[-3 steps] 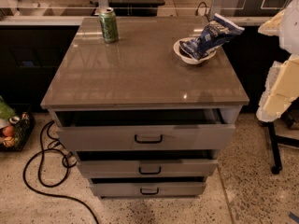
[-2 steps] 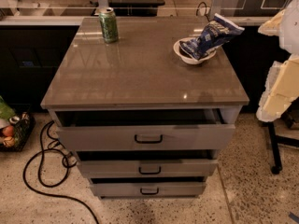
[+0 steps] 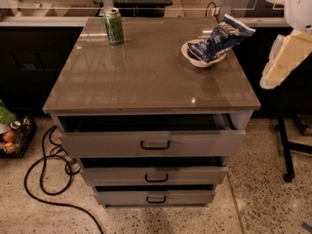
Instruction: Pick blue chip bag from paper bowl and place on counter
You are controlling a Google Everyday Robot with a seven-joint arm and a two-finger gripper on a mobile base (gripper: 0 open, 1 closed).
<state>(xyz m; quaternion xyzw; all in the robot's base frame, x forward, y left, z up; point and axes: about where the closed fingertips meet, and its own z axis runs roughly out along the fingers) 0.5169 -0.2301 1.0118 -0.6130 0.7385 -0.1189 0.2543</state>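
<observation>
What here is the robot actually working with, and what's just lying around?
For the job: blue chip bag, lying in the paper bowl; counter; gripper, at the right edge, beside the counter.
Lying about: green can; drawers; black cable on the floor.

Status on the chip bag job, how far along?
Done: nothing yet. The blue chip bag lies in the paper bowl at the back right of the counter.
In hand: nothing. The gripper hangs beyond the counter's right edge, apart from the bag.
Left: reach in, grasp the bag, lift it out and set it on the counter.
</observation>
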